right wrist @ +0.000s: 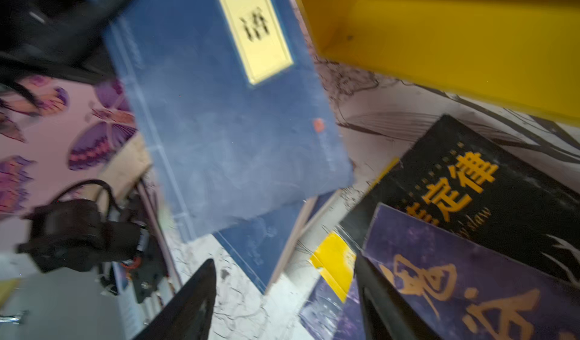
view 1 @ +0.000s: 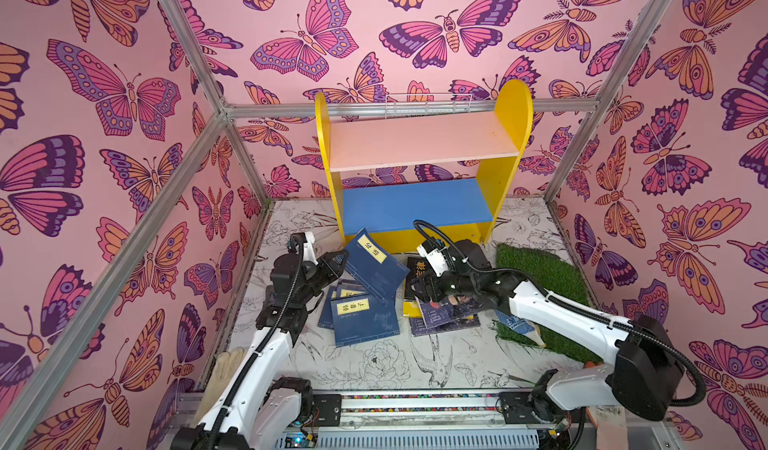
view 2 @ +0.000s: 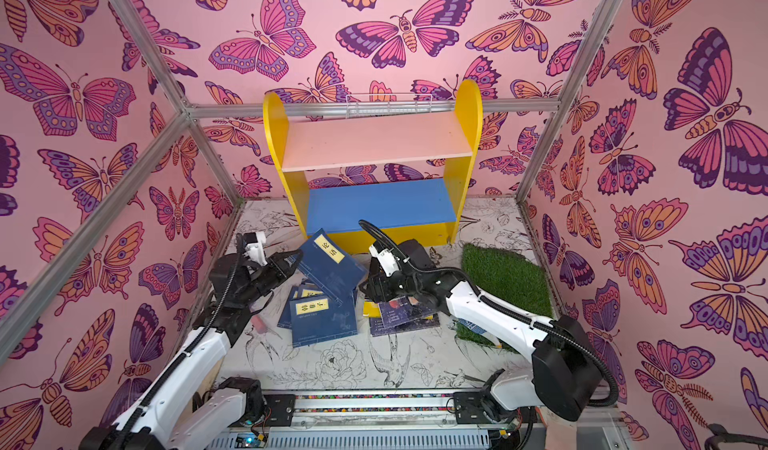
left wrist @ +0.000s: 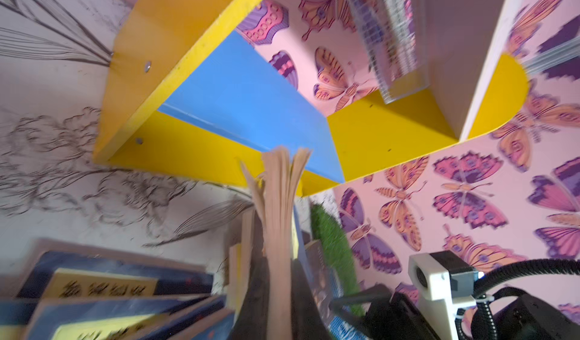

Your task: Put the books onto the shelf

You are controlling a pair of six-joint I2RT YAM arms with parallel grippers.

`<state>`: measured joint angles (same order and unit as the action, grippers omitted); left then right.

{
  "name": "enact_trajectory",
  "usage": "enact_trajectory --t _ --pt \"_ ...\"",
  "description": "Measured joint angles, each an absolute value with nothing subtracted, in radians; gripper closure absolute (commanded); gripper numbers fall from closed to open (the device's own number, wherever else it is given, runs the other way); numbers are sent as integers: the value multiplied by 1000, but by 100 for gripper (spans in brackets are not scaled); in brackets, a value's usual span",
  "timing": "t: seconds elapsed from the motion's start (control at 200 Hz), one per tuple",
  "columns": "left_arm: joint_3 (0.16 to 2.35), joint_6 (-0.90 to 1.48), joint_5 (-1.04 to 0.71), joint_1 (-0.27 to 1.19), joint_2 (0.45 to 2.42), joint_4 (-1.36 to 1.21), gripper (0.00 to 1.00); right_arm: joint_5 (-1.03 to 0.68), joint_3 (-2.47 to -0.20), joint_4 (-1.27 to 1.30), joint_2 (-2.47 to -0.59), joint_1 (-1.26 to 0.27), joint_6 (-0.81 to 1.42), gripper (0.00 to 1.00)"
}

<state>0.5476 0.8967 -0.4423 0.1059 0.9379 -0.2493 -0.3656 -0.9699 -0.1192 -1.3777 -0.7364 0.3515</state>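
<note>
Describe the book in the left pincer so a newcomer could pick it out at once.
Find the yellow-sided shelf at the back. Just in front of its blue lower board, a navy book hangs tilted, gripped at one edge by the left pincer. Unlike the other navy books lying flat beneath it, it is raised at an angle, yellow title label facing up.

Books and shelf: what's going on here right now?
The left gripper has its jaws shut on a navy book, held tilted off the table in front of the shelf. Both shelf boards are bare. The right gripper sits with jaws open at the pile of dark books by the grass mat. More navy books lie on the table.
</note>
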Motion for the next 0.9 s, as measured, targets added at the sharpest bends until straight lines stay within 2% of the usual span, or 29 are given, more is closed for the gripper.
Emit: enact_trajectory --t 0.165,0.341,0.651,0.897 --pt "436 1121 -356 107 1000 -584 100 -453 -970 3 -1377 -722 499 25" --pt "434 1198 -282 111 985 -791 100 -508 -991 121 -1438 -698 648 25" --pt "432 1205 -179 151 970 -912 100 -549 -1010 255 -1493 -679 801 29" --pt "428 1191 -175 216 1007 -974 100 -597 -1038 364 -1509 -682 867 34"
